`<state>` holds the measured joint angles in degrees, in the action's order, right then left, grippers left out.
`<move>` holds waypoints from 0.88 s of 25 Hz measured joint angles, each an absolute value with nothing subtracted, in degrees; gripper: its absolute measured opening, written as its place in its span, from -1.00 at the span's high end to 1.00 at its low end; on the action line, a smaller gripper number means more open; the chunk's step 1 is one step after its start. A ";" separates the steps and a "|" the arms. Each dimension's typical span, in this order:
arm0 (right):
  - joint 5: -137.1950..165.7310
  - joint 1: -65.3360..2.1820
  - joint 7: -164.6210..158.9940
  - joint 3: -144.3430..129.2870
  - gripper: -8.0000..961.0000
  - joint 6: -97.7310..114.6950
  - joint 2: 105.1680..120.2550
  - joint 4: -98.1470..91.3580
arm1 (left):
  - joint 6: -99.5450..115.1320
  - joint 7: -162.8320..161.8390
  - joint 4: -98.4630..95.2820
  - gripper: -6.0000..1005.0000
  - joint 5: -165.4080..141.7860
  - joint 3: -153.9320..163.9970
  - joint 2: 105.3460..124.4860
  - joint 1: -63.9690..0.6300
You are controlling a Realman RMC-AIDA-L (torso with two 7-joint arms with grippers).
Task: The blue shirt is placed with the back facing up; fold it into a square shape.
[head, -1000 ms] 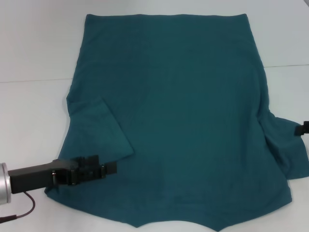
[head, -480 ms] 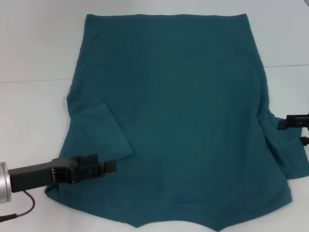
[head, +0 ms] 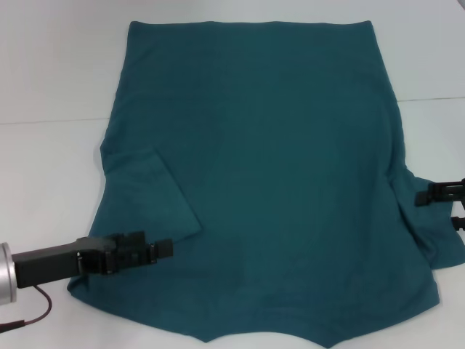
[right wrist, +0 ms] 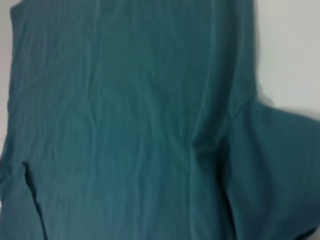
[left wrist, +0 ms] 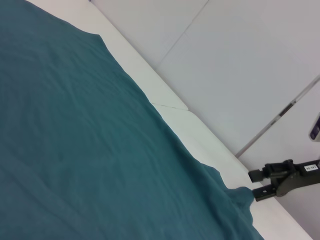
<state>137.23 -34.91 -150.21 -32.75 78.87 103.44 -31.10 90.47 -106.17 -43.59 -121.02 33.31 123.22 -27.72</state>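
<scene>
A blue shirt (head: 269, 174) lies spread flat, plain side up, across a white desk (head: 51, 80), filling the middle of the head view from the straight hem at the upper edge down to the notched edge at the bottom. On the left side of the frame, one sleeve is folded inward over the body, its slanted edge ending near the lower left. The left claw (head: 156, 252) reaches in from the lower left corner on a black and silver arm and sits low over the cloth just below that folded sleeve; its fingers are parted and hold no fabric. At the right edge of the frame, the right claw (head: 443, 206) pokes in beside the other sleeve, which spreads out toward the lower right. Its two black fingers stand apart, one above the other, released and gripping nothing. In the left wrist view the same claw (left wrist: 265, 184) shows at the lower right, just beside the shirt's rumpled edge.
</scene>
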 joint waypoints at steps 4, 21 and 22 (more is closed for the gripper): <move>137.55 -34.45 -150.21 -32.69 -0.97 78.89 103.29 -31.37 | 90.32 -106.17 -43.59 -0.91 -121.02 33.31 123.30 -27.70; 137.19 -35.04 -148.69 -32.58 -0.57 75.79 104.93 -31.17 | 89.89 -106.26 -43.59 -0.91 -120.93 33.31 123.66 -27.58; 137.19 -35.04 -148.69 -32.53 -0.51 75.83 104.94 -31.16 | 89.74 -106.26 -43.59 -0.91 -120.93 33.31 123.66 -27.49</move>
<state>137.19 -35.04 -148.70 -32.53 75.83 104.94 -31.16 89.74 -106.26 -43.59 -120.93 33.31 123.66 -27.49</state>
